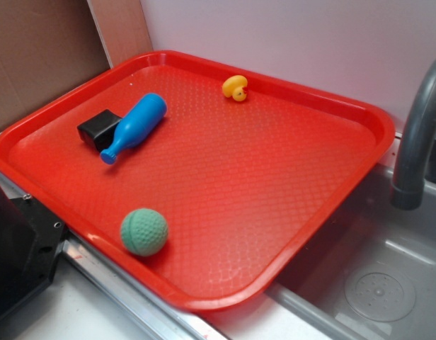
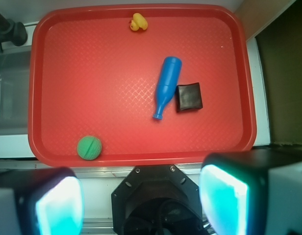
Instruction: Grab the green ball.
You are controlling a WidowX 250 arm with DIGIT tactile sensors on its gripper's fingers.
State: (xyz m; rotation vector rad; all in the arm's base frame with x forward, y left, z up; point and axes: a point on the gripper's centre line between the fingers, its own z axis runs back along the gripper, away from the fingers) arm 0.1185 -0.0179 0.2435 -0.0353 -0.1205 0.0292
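Note:
The green ball (image 1: 144, 231) (image 2: 89, 147), teal-green and dimpled with a groove, rests on the red tray (image 1: 274, 184) (image 2: 92, 73) near its front edge. In the wrist view my gripper (image 2: 141, 203) hangs high above the robot's base, outside the tray and well off from the ball. Its two fingers (image 2: 58, 205) stand wide apart with nothing between them. The gripper does not show in the exterior view.
A blue bowling-pin toy (image 1: 134, 127) (image 2: 166, 85) lies beside a black block (image 1: 99, 128) (image 2: 189, 97). A yellow duck (image 1: 236, 87) (image 2: 138, 22) sits near the tray's far rim. A grey sink (image 1: 377, 283) with a faucet (image 1: 416, 134) adjoins the tray. The robot's black base (image 2: 158, 196) stands before it.

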